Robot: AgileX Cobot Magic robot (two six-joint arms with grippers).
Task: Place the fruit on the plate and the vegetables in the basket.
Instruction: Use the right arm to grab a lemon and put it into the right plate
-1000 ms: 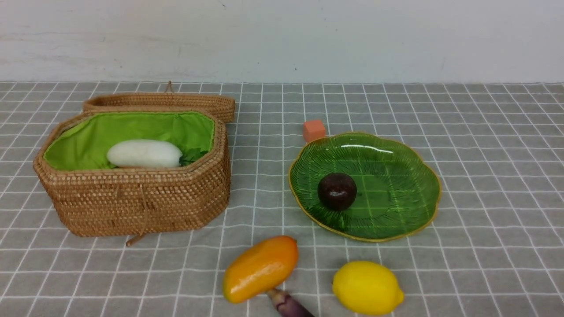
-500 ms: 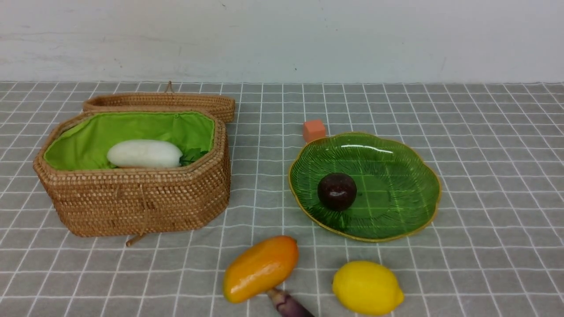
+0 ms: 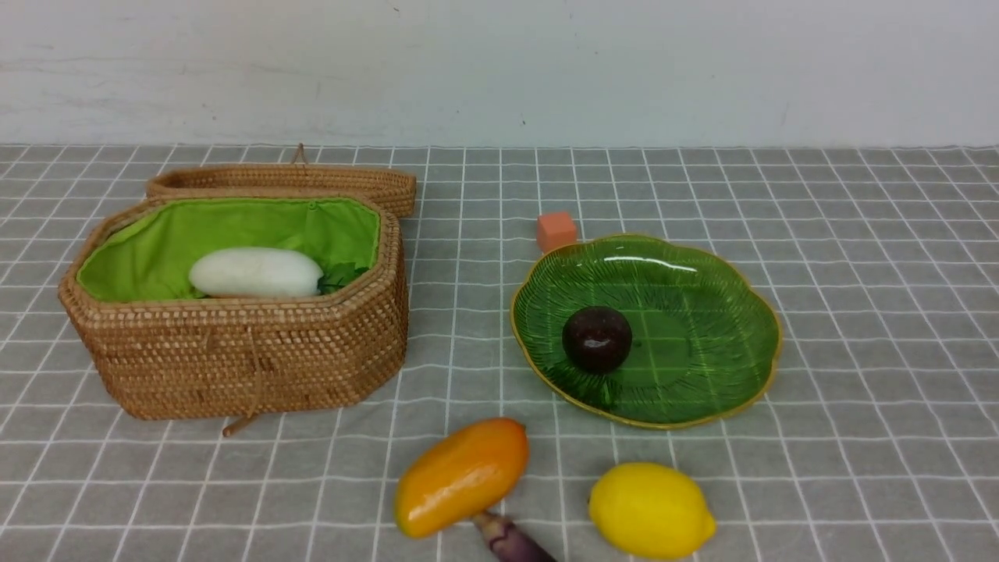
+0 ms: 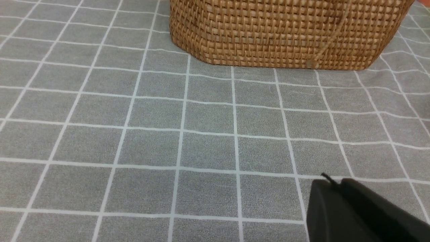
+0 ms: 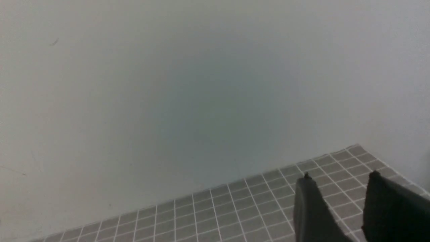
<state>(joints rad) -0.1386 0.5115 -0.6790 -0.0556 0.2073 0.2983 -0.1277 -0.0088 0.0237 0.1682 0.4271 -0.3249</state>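
The maroon ball (image 3: 597, 339) lies on the green plate (image 3: 702, 328). The mango (image 3: 460, 476) and the lemon (image 3: 650, 509) lie on the cloth in front of the plate. The purple eggplant (image 3: 511, 540) pokes out at the front edge, touching the mango. The white vegetable (image 3: 255, 272) lies inside the open basket (image 3: 242, 367). The red-orange vegetable is out of view. Neither gripper shows in the front view. My left gripper (image 4: 332, 183) is shut and empty, low over the cloth in front of the basket wall (image 4: 285, 33). My right gripper (image 5: 339, 178) is open and empty, facing the wall.
The basket's woven lid (image 3: 289, 181) lies behind it. A small orange cube (image 3: 556, 231) sits just behind the plate's rim. A grey checked cloth (image 3: 858, 234) covers the table, with a white wall behind.
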